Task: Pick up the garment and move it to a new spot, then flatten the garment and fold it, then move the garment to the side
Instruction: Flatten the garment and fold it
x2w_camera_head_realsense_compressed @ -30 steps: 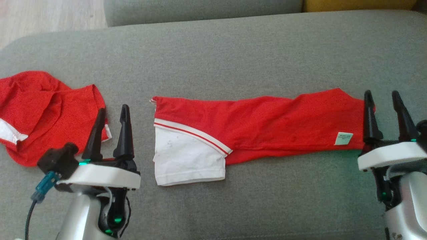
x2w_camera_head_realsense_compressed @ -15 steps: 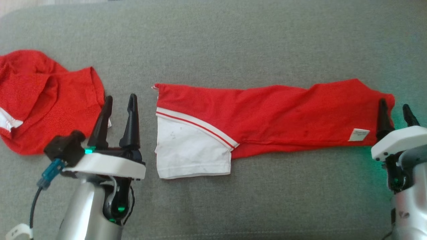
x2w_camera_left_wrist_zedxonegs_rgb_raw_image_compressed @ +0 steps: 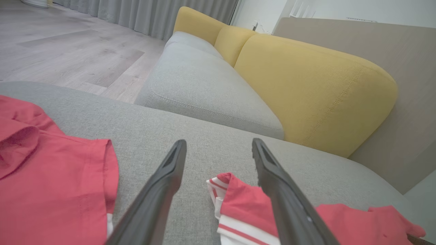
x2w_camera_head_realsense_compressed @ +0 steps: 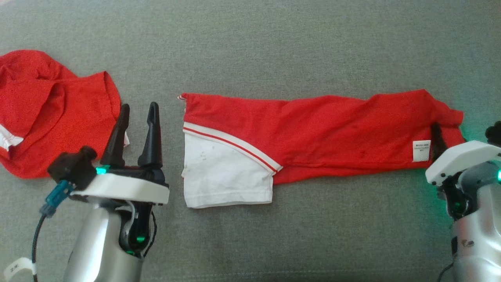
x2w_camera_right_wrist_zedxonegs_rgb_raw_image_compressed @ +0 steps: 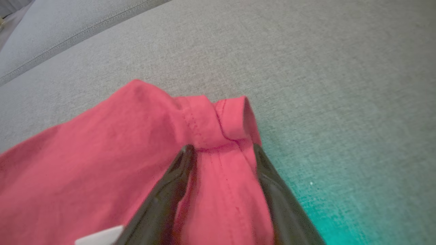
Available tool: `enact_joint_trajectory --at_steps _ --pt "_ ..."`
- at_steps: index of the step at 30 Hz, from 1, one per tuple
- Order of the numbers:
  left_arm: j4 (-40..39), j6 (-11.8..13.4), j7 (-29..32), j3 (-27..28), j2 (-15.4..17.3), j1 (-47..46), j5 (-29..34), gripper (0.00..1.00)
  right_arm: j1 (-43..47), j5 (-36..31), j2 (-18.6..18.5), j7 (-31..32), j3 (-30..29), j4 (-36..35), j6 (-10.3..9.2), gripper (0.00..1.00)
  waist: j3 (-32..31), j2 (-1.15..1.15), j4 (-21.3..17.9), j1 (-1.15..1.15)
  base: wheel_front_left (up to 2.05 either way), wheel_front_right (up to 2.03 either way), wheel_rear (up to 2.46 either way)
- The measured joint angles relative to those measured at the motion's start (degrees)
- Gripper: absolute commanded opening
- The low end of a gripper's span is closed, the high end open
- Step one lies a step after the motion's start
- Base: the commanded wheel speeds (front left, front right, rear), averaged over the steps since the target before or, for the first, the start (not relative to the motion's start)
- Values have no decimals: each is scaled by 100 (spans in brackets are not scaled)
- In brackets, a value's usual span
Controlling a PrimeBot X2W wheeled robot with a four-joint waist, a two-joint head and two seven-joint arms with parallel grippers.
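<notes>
A red garment (x2w_camera_head_realsense_compressed: 313, 129) with a white sleeve panel (x2w_camera_head_realsense_compressed: 225, 176) lies folded into a long strip across the grey cushion (x2w_camera_head_realsense_compressed: 274, 47). My left gripper (x2w_camera_head_realsense_compressed: 139, 106) hovers open just left of the strip's left end. In the left wrist view that gripper (x2w_camera_left_wrist_zedxonegs_rgb_raw_image_compressed: 218, 143) has the striped corner (x2w_camera_left_wrist_zedxonegs_rgb_raw_image_compressed: 224, 190) between and below its fingers, apart from them. My right gripper (x2w_camera_right_wrist_zedxonegs_rgb_raw_image_compressed: 221, 149) is open at the strip's right end, its two fingers straddling the red hem (x2w_camera_right_wrist_zedxonegs_rgb_raw_image_compressed: 231, 115), with cloth lying between them. In the head view one right finger (x2w_camera_head_realsense_compressed: 434, 135) shows beside the white label (x2w_camera_head_realsense_compressed: 421, 150).
A second red garment (x2w_camera_head_realsense_compressed: 51, 113) lies crumpled at the far left, close to my left gripper. Another grey seat (x2w_camera_left_wrist_zedxonegs_rgb_raw_image_compressed: 204, 85) and yellow back cushions (x2w_camera_left_wrist_zedxonegs_rgb_raw_image_compressed: 313, 88) stand beyond the cushion, with wooden floor (x2w_camera_left_wrist_zedxonegs_rgb_raw_image_compressed: 68, 51) further out.
The head camera has tilted down, shifting the whole picture. My right gripper has moved in from beside the garment's right edge onto its hem. The left gripper has barely moved.
</notes>
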Motion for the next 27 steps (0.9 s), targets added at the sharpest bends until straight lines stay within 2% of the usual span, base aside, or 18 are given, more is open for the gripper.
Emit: enact_joint_trajectory --at_steps 1,6,11,16,20,27 --pt "0 0 0 4 -2 -16 0 100 -10 23 0 36 19 -3 0 0 2 0 -5 0 0 0 0" --pt "3 0 0 30 -8 -81 0 100 -9 76 -8 77 25 -15 0 0 2 0 -33 0 0 0 0" --pt "40 1 0 56 -9 -81 0 100 1 -76 -129 -16 -254 -1 0 0 -83 0 -59 0 0 0 0" --pt "60 1 0 66 -10 -80 -8 100 -13 -693 -422 -276 -946 -7 0 0 -202 0 -82 0 0 0 0" --pt "62 9 0 64 -11 -75 -70 100 -103 -1217 -445 -431 -1393 -96 0 0 -330 0 -84 0 0 0 0" --pt "63 101 0 34 -12 36 -241 100 -171 -1047 -23 -215 -756 -869 0 0 -648 0 -110 0 0 0 0"
